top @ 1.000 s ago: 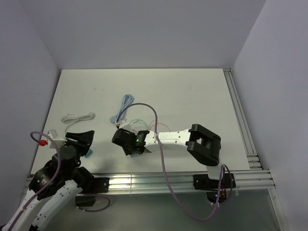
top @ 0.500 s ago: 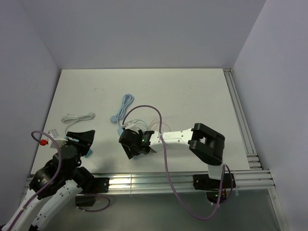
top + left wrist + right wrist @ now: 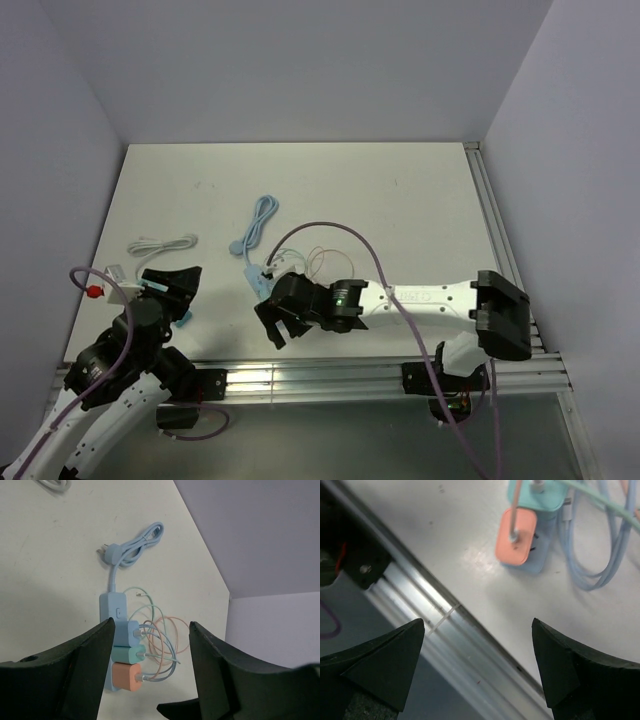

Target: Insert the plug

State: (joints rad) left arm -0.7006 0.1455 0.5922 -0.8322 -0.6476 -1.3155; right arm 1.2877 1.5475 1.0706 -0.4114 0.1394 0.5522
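Note:
A light blue power strip point(image 3: 111, 615) lies on the white table. A blue plug point(image 3: 127, 631), a teal plug point(image 3: 126, 654) and an orange plug point(image 3: 126, 676) sit in it in a row, each trailing a thin looped cable. In the right wrist view the orange plug point(image 3: 516, 536) stands on the strip's end point(image 3: 540, 555). My right gripper point(image 3: 280, 325) hovers just nearer than the strip point(image 3: 256, 278), open and empty, over the table's edge point(image 3: 477, 622). My left gripper point(image 3: 170, 290) is at the near left, open and empty, looking toward the strip point(image 3: 151, 624).
A coiled white cable point(image 3: 162, 243) lies at the left. The strip's own cord and wall plug point(image 3: 255, 225) lie behind it. An aluminium rail point(image 3: 330, 375) runs along the near edge and another rail point(image 3: 500, 250) along the right side.
My right gripper has opened, let go of the orange plug and drawn back toward the near edge, its arm stretching out flatter. My left gripper has opened wider.

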